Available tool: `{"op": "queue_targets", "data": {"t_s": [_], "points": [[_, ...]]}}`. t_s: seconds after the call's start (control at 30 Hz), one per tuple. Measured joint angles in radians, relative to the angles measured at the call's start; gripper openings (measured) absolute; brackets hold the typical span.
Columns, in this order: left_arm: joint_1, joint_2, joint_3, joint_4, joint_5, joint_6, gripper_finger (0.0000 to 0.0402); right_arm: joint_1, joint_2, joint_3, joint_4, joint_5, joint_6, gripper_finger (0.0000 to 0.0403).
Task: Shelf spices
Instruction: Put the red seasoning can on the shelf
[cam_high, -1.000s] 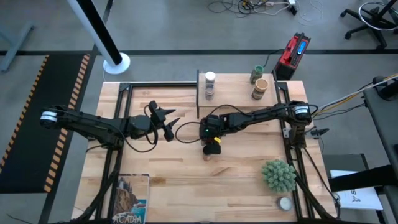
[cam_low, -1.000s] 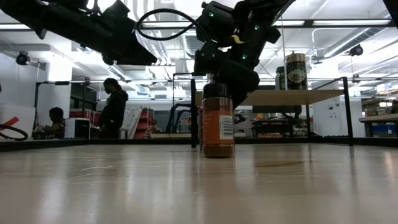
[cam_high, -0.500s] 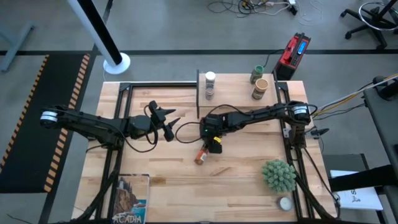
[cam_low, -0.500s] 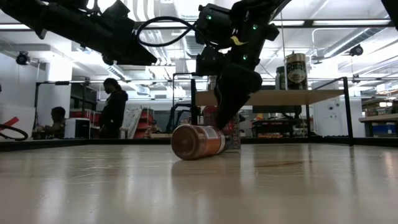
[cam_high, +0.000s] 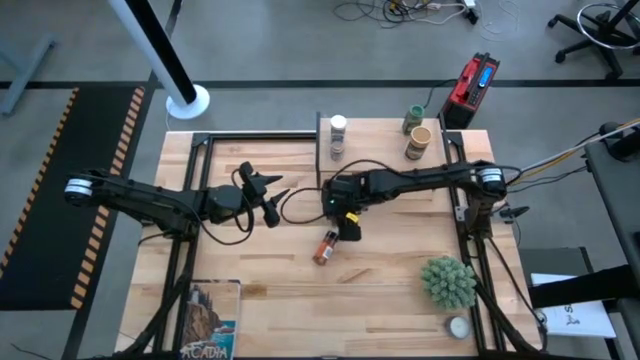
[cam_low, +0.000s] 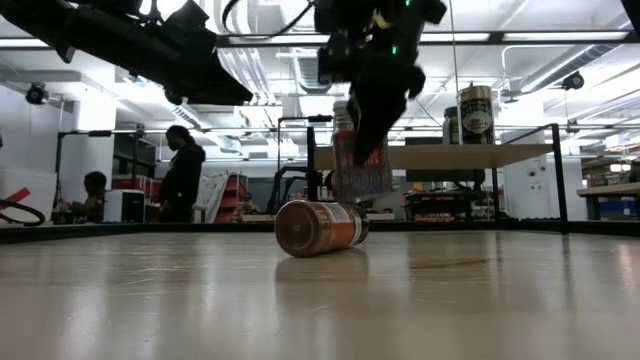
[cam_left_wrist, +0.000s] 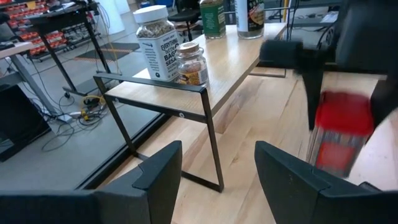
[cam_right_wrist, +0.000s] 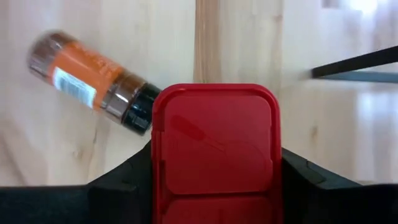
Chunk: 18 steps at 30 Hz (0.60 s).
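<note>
The right gripper (cam_high: 348, 226) is clenched on a red square tin (cam_right_wrist: 214, 143), a smooth rounded-corner container, and holds it lifted off the wooden tabletop (cam_high: 260, 290), just in front of the shelf (cam_high: 385, 150). In the low view the tin (cam_low: 360, 165) hangs upright, long axis vertical, just above a toppled spice jar (cam_low: 318, 227).

That jar (cam_high: 325, 246) is a cylinder of clear material filled with orange-brown powder, with a black lid (cam_right_wrist: 138, 114) and an orange label with a white barcode patch. It lies on its side on the tabletop, long axis diagonal, lid end toward the shelf and nearest the tin.

The shelf is a light-wood platform on thin dark metal uprights (cam_left_wrist: 211, 140). On it stand a white-lidded jar (cam_left_wrist: 154, 43) touching a smaller jar with a tan lid (cam_left_wrist: 191, 63) at one end, and a green-lidded jar (cam_high: 413, 120) and a tan cylinder (cam_high: 418, 142) at the other.

The left gripper (cam_high: 268, 195) waits with fingers spread, empty, well to the side of the toppled jar
</note>
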Motion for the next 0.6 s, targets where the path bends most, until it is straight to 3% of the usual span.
{"op": "queue_targets", "data": {"t_s": [0.37,0.6], "points": [[0.000,0.000,0.000,0.001,0.000,0.000,0.0192,-0.040,-0.223,0.045,-0.125,0.105,-0.009,0.0193],[0.000,0.000,0.000,0.014,0.000,0.000,0.0192,-0.119,-0.330,0.045,-0.137,0.144,-0.123,0.0194]]}}
